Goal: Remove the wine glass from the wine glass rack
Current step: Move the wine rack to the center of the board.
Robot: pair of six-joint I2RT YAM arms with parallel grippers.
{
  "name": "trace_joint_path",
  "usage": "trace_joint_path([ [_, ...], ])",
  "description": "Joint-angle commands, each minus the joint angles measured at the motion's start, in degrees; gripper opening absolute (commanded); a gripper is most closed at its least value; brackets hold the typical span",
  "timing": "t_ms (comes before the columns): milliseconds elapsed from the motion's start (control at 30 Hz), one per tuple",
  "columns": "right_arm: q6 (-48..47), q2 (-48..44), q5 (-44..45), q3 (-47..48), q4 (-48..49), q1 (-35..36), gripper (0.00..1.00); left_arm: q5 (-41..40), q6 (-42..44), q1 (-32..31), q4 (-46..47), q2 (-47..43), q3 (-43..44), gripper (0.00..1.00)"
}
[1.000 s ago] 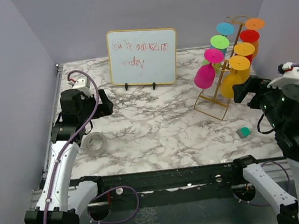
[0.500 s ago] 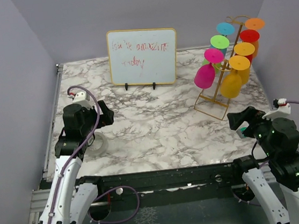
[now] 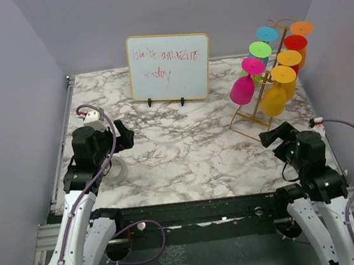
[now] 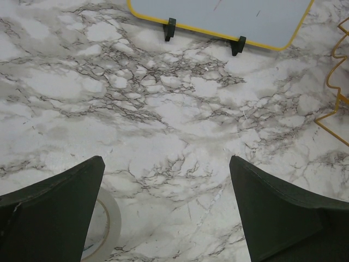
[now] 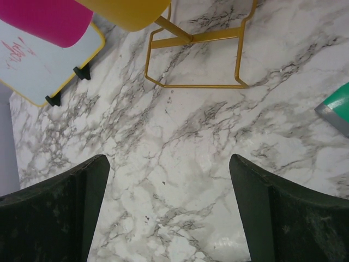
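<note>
My right gripper (image 5: 170, 185) has its jaws spread wide with nothing between them, hanging over the marble table (image 5: 180, 142) just short of the wine glass rack (image 5: 193, 85). My left gripper (image 4: 166, 191) is just as wide and empty, well apart from the rack on the left side. The rack stands at the right rear, with glasses hung bowl-down on its slanted rails; the yellow wine glass (image 3: 274, 100) and pink wine glass (image 3: 242, 90) are lowest and nearest. They look light and smooth, probably slick. I'd take the yellow bowl gently across its widest part, then slide it along the rail so the thin wire frame doesn't tip.
</note>
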Motion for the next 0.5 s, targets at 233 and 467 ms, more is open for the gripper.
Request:
trace_joint_path([
  [233, 7.6, 18.2, 10.3, -9.7, 23.1, -0.3, 1.0, -1.0, -0.8, -0.1, -0.3, 0.5, -0.9, 0.99],
  [467, 3.2, 24.3, 13.3, -14.1, 35.1, -0.3, 1.0, -1.3, -0.8, -0.1, -0.6, 1.6, -0.8, 0.99],
])
